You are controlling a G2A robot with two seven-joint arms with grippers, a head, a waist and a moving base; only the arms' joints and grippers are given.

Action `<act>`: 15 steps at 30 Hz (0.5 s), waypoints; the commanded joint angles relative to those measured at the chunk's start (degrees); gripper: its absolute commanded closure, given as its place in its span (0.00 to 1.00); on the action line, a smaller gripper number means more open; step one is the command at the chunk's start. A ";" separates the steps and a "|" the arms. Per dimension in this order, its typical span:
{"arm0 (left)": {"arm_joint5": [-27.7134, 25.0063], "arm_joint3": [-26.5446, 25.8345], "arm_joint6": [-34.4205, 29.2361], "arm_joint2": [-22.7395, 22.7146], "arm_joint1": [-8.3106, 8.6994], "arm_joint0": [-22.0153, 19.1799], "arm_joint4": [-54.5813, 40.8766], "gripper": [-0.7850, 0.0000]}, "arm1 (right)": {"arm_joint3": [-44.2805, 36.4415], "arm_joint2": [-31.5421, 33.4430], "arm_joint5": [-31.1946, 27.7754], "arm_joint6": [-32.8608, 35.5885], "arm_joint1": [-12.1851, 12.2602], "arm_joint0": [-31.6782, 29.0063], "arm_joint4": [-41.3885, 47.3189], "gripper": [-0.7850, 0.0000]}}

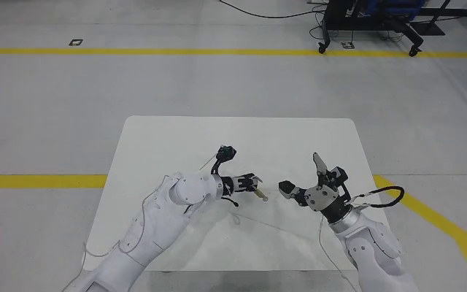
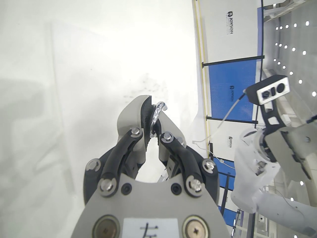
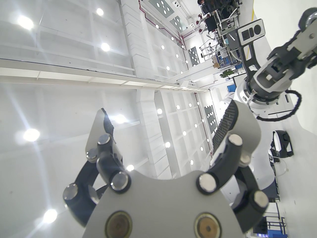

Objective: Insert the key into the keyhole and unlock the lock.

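My left gripper [image 1: 250, 182] hovers over the middle of the white table [image 1: 175, 146], shut on a small metal piece. In the left wrist view a silver ring [image 2: 161, 105] sticks out between the pads of that gripper [image 2: 154, 111]. From above, a small brass-coloured part [image 1: 261, 195] hangs at the fingertips; whether it is the key or the lock I cannot tell. My right gripper [image 1: 299, 173] is a short way to the right, open and empty. In the right wrist view its fingers [image 3: 229, 117] point up at the ceiling, and the left gripper [image 3: 305, 29] shows farther off.
The table's front edge lies close under both arms. Yellow floor lines [image 1: 219, 51] run behind and beside the table. A black wheeled frame [image 1: 372, 25] stands far back right. The left arm's wrist camera [image 2: 272, 90] shows beside the left gripper.
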 commanded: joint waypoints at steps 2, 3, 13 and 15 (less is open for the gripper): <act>1.11 1.43 -1.80 1.14 -0.39 -1.04 -0.06 0.96 | 0.00 0.00 0.00 0.00 0.00 0.00 0.00 0.00; 1.62 2.12 -2.35 1.70 -0.45 -1.52 1.15 0.76 | 0.00 0.00 0.00 0.00 0.00 0.00 0.00 0.00; 2.33 2.32 -2.54 1.27 -0.56 -2.86 3.48 0.00 | 0.00 0.00 0.00 0.00 0.00 0.00 0.00 0.00; 0.88 1.39 -1.25 -0.20 -0.28 -2.16 2.77 0.00 | 0.00 0.00 0.00 0.00 0.00 0.00 0.00 0.00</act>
